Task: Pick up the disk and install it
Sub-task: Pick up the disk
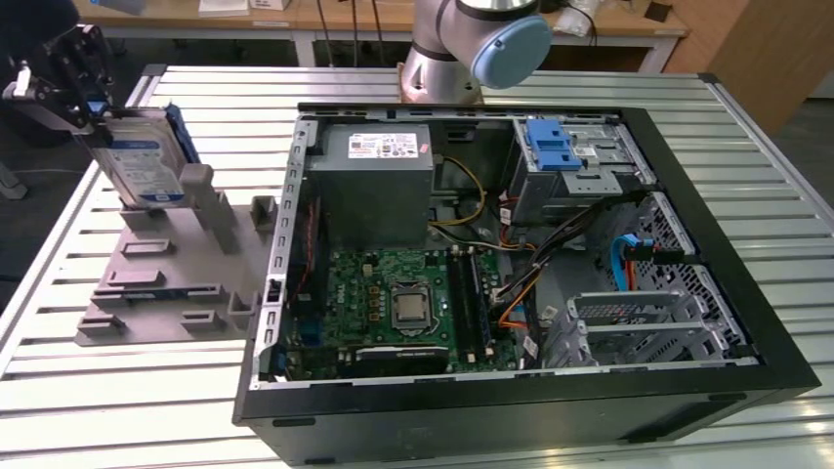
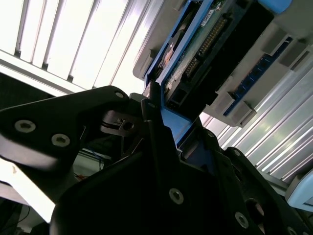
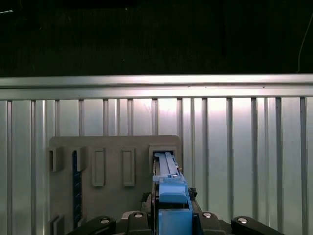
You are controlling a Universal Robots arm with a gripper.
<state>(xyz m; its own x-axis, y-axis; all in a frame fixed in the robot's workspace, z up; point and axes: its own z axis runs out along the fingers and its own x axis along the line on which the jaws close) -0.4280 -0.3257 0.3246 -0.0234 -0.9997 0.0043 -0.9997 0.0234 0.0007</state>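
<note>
The disk (image 1: 141, 164) stands on edge at the exterior view's left, a silver drive with a white-and-blue label in a blue carrier frame. My gripper (image 1: 102, 122) comes down on its top edge from above and is shut on the disk. The disk's lower end is level with the upright posts of the grey holder (image 1: 170, 269); whether it still sits in a slot I cannot tell. In the first wrist view the blue carrier edge (image 3: 169, 196) runs between my fingers above a slot of the holder (image 3: 112, 171). The second wrist view shows the disk's connector side (image 2: 205, 54) beyond a finger (image 2: 156, 132).
An open black computer case (image 1: 729, 322) lies on the slatted metal table (image 1: 78, 391), taking up the middle and right. Inside it are a grey power supply box (image 1: 371, 181), the green motherboard (image 1: 397, 303), cables, and a drive bay with a blue latch tab (image 1: 553, 147). The arm's base (image 1: 463, 49) stands behind the case.
</note>
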